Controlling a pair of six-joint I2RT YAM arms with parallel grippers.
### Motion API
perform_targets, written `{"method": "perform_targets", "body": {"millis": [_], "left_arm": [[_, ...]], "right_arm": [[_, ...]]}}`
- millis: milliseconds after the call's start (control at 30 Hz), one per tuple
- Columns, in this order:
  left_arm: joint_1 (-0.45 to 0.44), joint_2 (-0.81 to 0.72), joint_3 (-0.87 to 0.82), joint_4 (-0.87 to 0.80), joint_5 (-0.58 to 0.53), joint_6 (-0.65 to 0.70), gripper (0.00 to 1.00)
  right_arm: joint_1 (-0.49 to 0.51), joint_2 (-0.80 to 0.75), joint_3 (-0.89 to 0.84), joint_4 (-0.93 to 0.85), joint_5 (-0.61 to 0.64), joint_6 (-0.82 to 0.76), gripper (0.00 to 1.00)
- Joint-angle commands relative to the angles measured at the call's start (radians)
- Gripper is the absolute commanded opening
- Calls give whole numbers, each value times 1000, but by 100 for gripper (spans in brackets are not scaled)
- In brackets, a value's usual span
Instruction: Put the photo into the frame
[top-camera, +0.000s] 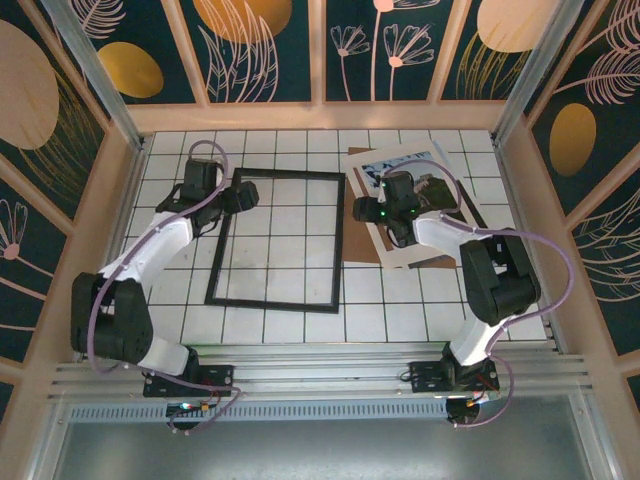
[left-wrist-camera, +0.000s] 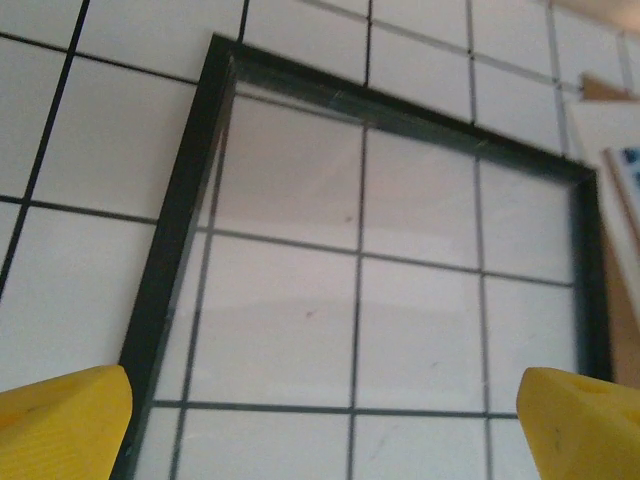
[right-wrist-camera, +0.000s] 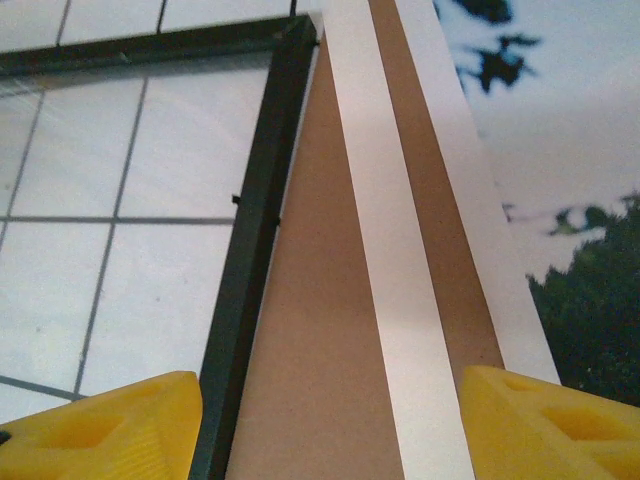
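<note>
The right gripper (right-wrist-camera: 325, 435), jaws apart and empty, hovers where photo (right-wrist-camera: 560, 180) and board (right-wrist-camera: 310, 330) seem stacked, so closing there could pinch both or nudge the frame (right-wrist-camera: 255, 220).

**Two items, both lying on the white tiled table (top-camera: 300, 325)**

1. The frame (top-camera: 270, 306) (left-wrist-camera: 170, 290) (right-wrist-camera: 250, 250): thin, black, rectangular. It lies flat left of the table's centre, long sides running near to far and turned slightly off the tile lines. The tiles show through its opening.

2. The photo (top-camera: 395, 250) (right-wrist-camera: 560, 150): rectangular print with a wide white border, showing pale blue sky and dark green foliage. It lies picture-side up toward the far right corner, skewed, just right of the frame and outside it.
</note>
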Motion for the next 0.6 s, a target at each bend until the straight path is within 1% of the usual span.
{"method": "perform_targets", "body": {"millis": [0, 100, 167, 233, 333, 400, 567], "left_arm": [[2, -1, -94, 135, -9, -63, 98], [3, -40, -181, 207, -79, -42, 98], [2, -76, -255, 272, -107, -19, 98], [2, -110, -300, 280, -151, 16, 98], [2, -157, -343, 239, -200, 20, 98], [3, -193, -367, 203, -190, 2, 97], [1, -263, -383, 34, -229, -19, 97]], "right_arm": [[-7, -35, -13, 33, 40, -24, 70], [-7, -44, -19, 43, 55, -32, 70], [-6, -53, -19, 41, 64, -37, 70], [-7, -63, -21, 40, 68, -44, 70], [-7, -65, -4, 24, 76, -55, 70], [-4, -59, 12, 7, 83, -59, 70], [10, -49, 34, 4, 90, -58, 70]]}}
